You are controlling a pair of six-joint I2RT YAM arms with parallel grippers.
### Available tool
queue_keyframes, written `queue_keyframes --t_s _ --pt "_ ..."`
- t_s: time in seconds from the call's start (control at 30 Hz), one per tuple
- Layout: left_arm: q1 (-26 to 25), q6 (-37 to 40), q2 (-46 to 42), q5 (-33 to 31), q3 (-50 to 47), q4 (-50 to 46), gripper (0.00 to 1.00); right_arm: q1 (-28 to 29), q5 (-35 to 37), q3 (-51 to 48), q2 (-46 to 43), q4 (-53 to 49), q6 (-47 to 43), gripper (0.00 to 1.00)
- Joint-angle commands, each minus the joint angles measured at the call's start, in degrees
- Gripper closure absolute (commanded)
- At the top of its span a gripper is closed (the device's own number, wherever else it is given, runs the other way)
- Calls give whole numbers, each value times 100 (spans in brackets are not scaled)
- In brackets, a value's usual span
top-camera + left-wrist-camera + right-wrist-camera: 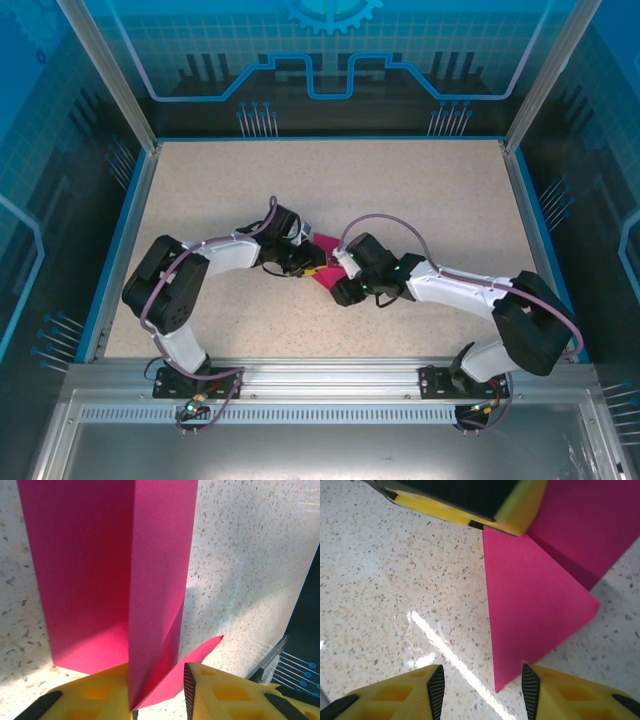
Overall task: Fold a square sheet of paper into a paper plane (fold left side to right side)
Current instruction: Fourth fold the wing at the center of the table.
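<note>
Pink sheet of paper (85,570) at mid-table (420,200), partly folded, one flap raised along a sharp crease. L gripper (159,695): jaws apart, the raised fold standing in the gap, paper against the inner face of one yellow finger (100,692). R gripper (482,690): jaws spread, low over the tabletop, a pointed corner of the paper betw. the fingertips w/o touching. Top view: both wrists meet over the sheet and cover most of it. Blue printed walls (330,60) ring the table.
</note>
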Motion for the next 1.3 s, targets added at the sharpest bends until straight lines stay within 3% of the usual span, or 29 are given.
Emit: queue_keyframes --t_s 0.0,0.47,0.93,1.27 --pt "-33 -6 -153 -19 221 -230 69 176 462 2 223 423 -36 52" --pt "-30 20 -71 -170 393 -220 69 510 1113 -84 577 631 -72 51" --pt "-45 20 165 -161 698 -364 70 516 1297 -34 809 624 31 52" --pt "-34 75 75 -263 712 -492 70 516 1234 -43 854 602 77 64"
